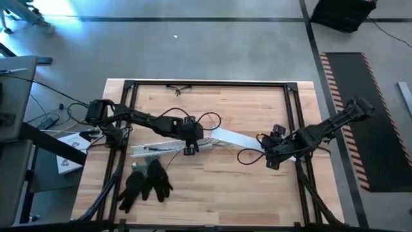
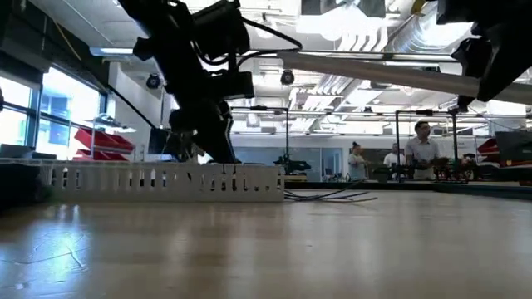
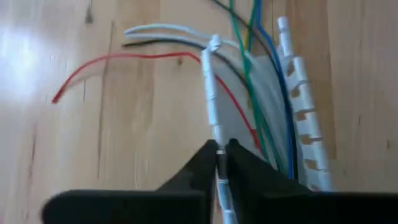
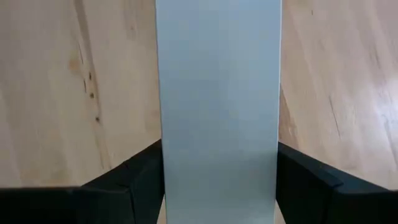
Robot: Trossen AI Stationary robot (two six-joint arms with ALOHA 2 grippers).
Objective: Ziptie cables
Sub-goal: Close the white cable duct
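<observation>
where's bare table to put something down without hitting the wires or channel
Free: the back strip between the table's far edge and the arms, and the front right, beside the black gloves. Crowded: the middle, where the left gripper pinches a side wall of the slotted channel by the cables.

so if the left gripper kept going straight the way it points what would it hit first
Likely the cables: the left gripper, shut on a side wall of the white slotted channel, points along it toward the bundle in the channel. Depth is unclear.

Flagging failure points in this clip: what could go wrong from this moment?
The left gripper pinches only a thin side wall of the slotted channel beside the cables; it could slip out or snag a wire. The right gripper holds a flat grey strip by its edges, up in the air off the slotted channel.
</observation>
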